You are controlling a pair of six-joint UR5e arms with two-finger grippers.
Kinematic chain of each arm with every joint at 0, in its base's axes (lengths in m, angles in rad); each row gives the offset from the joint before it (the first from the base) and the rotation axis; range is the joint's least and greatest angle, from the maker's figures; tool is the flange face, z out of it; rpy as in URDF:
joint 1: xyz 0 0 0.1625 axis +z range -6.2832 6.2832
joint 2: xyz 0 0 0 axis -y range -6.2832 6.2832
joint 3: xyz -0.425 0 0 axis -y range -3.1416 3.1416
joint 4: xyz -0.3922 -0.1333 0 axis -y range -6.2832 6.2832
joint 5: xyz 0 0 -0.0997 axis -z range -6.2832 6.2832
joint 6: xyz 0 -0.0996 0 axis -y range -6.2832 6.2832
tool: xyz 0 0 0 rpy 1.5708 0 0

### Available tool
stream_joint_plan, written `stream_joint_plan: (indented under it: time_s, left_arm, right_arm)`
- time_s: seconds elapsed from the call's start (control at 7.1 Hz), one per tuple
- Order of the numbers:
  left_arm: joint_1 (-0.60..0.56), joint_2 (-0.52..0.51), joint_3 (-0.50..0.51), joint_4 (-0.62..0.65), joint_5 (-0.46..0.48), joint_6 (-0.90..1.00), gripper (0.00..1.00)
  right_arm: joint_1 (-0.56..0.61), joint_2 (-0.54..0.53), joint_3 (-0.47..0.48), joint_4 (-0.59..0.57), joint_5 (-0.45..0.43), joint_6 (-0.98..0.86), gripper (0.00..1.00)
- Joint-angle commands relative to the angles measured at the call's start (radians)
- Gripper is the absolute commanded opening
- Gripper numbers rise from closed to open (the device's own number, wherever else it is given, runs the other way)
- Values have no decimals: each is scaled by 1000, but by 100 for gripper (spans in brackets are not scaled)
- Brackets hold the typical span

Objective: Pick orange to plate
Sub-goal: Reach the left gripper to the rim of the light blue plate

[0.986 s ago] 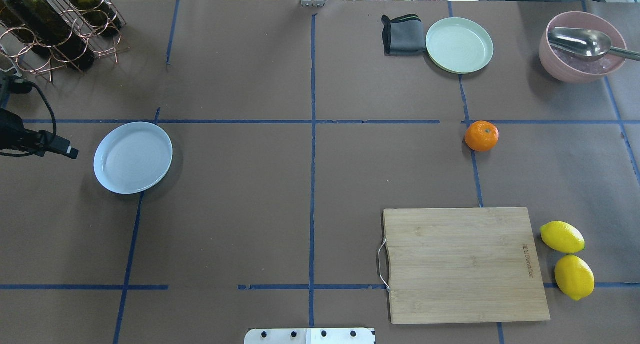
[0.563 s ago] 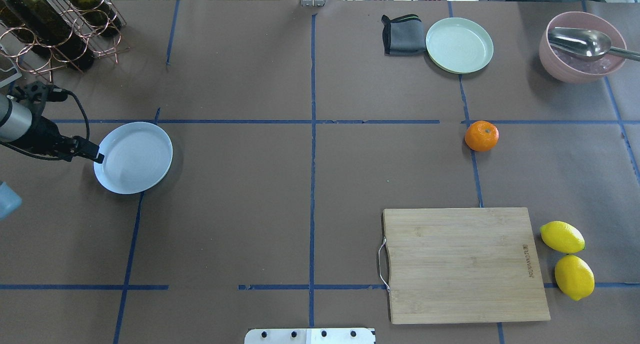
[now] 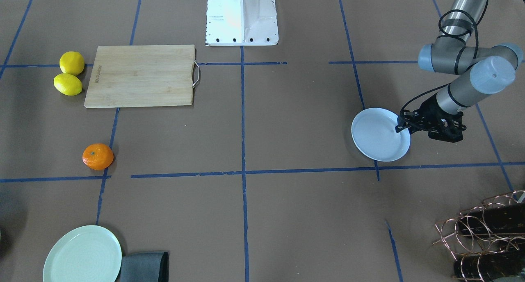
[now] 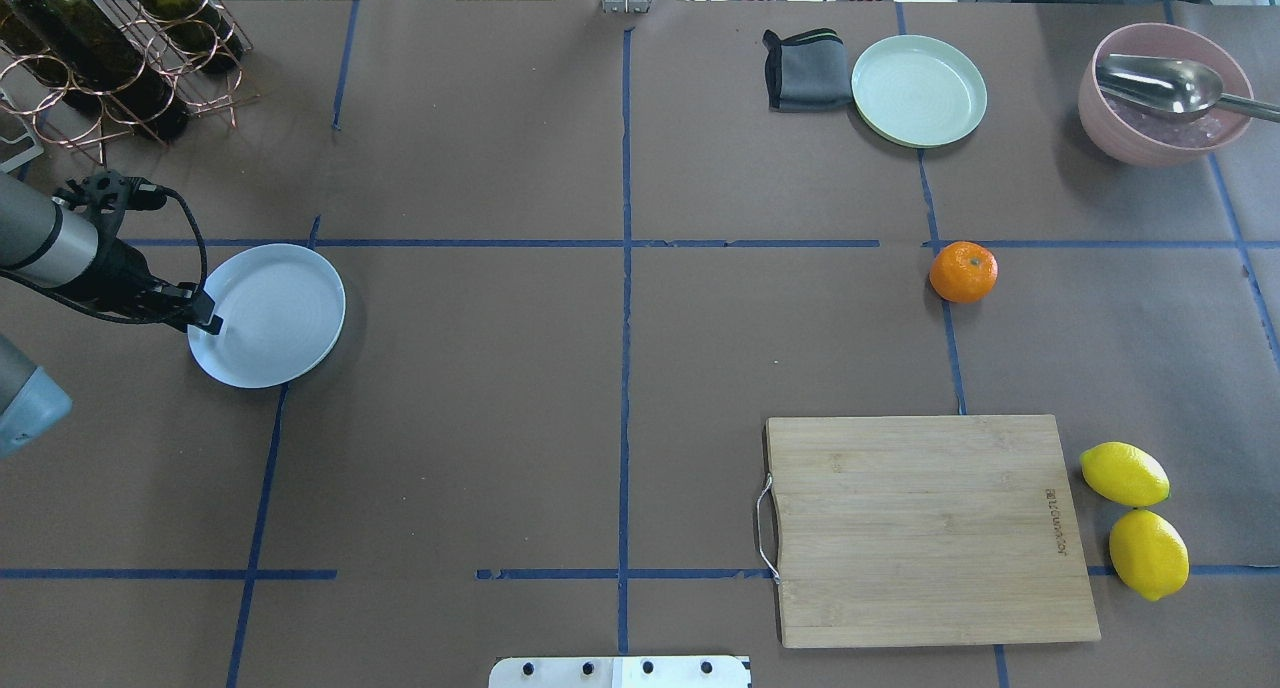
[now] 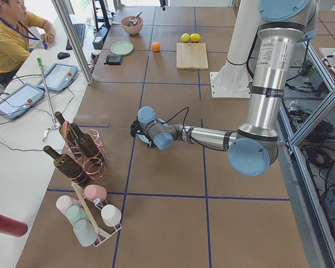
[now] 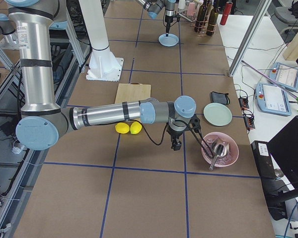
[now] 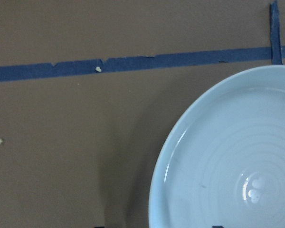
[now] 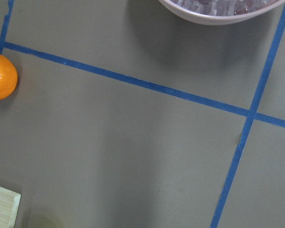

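The orange [image 4: 963, 271] lies alone on the brown table, right of centre, on a blue tape line. It also shows in the front view [image 3: 97, 156] and at the left edge of the right wrist view [image 8: 0, 76]. The pale bluish-white plate [image 4: 280, 313] sits empty at the far left. My left gripper [image 4: 207, 315] hangs over the plate's left rim [image 3: 377, 138], and its fingers are half open and closing, with the rim between them. My right gripper [image 6: 176, 145] shows in the left and right side views, near the pink bowl. I cannot tell whether it is open or shut.
A wooden cutting board [image 4: 930, 528] lies front right, with two lemons [image 4: 1124, 473] beside it. At the back right are a green plate [image 4: 918, 90], a grey cloth [image 4: 803, 70] and a pink bowl [image 4: 1160, 98] holding a metal scoop. A wire bottle rack [image 4: 110, 48] stands back left.
My left arm has swung in from the table's left edge, bringing its gripper over the plate's rim. The orange and the plate have not moved.
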Motion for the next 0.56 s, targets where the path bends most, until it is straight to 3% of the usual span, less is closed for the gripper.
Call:
stream_joint_plan:
  time_s: [0.0, 0.14, 0.28, 0.42]
  left_arm:
    - [1, -4, -7, -1, -4, -5, 0]
    - [1, -13, -40, -9, -38, -17, 0]
    - [1, -71, -59, -10, -113, -142, 0]
    - [4, -169, -61, -10, -118, -289, 0]
  right_arm:
    - [0, 3, 0, 0, 0, 0, 100]
    - [0, 5, 2, 2, 0, 0, 100]
    - [0, 5, 7, 2, 0, 0, 100]
    - [0, 5, 8, 2, 0, 0, 100]
